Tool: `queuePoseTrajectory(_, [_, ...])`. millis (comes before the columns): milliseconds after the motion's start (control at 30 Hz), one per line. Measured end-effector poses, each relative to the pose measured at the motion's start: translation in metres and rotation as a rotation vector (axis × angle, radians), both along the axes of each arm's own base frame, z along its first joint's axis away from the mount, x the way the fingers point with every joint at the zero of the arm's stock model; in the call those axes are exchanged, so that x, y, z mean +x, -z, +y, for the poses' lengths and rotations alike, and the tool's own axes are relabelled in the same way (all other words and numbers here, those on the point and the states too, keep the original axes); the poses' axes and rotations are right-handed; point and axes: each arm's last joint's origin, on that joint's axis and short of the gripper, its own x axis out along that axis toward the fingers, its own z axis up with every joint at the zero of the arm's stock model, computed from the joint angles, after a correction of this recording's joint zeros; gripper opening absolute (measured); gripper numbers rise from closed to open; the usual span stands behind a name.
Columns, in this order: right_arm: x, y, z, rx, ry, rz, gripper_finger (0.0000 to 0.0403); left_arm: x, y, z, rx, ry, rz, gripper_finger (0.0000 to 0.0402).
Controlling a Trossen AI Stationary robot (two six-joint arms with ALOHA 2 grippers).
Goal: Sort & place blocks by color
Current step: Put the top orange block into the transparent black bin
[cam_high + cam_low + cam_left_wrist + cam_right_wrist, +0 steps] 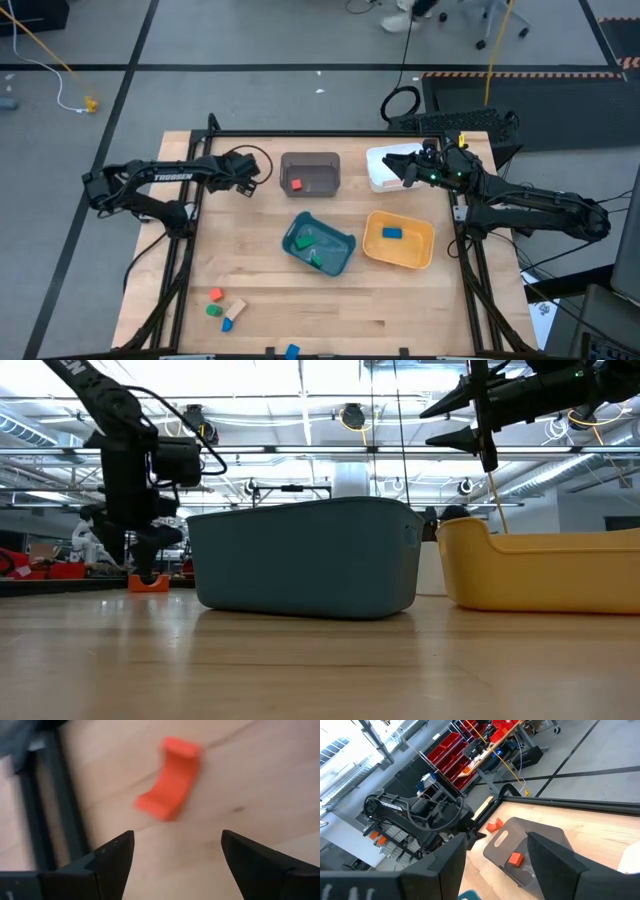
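Five loose blocks sit at the near edge: orange [215, 294], green [212, 311], plain wood [238, 305], blue [227, 323], plus a second blue one [291, 350] right on the table's lip. We judge that last one the easiest to lose, since a grazing finger could tip it off. The other four are packed close, so grabbing one could nudge its neighbours.

Mid-table, the teal tray [345, 258] holds green pieces and the yellow tray [420, 255] holds a blue block [391, 233]. No worry there.

Farther back, the left gripper [177, 837] hangs low with fingers spread and empty, over an orange arch piece [170, 777] that lies on the wood beside the gray tray [325, 160]. The arch sits skewed to the jaws and ahead of them. If we close from here, we expect to miss it or clip one end. That could spin it toward the black frame rail [40, 815] close by.

The gray tray already holds a red block [295, 185].

Farthest, the right gripper [497, 836] hovers over the white tray [378, 182], fingers apart, nothing held. If both arms head for the gray tray, we risk a clash.
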Motion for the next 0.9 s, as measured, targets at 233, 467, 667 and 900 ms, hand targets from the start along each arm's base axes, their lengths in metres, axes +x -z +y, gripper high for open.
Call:
queuePoseTrajectory(233, [0.0, 0.0, 0.0, 0.0, 0.0, 0.0, 0.0203, -0.003, 0.006, 0.011, 0.038, -0.016, -0.055, 0.0298])
queuePoseTrajectory(467, [0.0, 0.0, 0.0, 0.0, 0.0, 0.0, 0.0203, -0.009, 0.005, 0.024, 0.071, -0.085, -0.082, 0.0298])
queuePoseTrajectory(667, [0.0, 0.0, 0.0, 0.0, 0.0, 0.0, 0.0203, -0.015, 0.008, 0.03, 0.062, -0.134, -0.117, 0.0298])
queuePoseTrajectory(900, [0.0, 0.0, 0.0, 0.0, 0.0, 0.0, 0.0203, -0.025, 0.029, 0.028, 0.048, -0.158, -0.226, 0.0298])
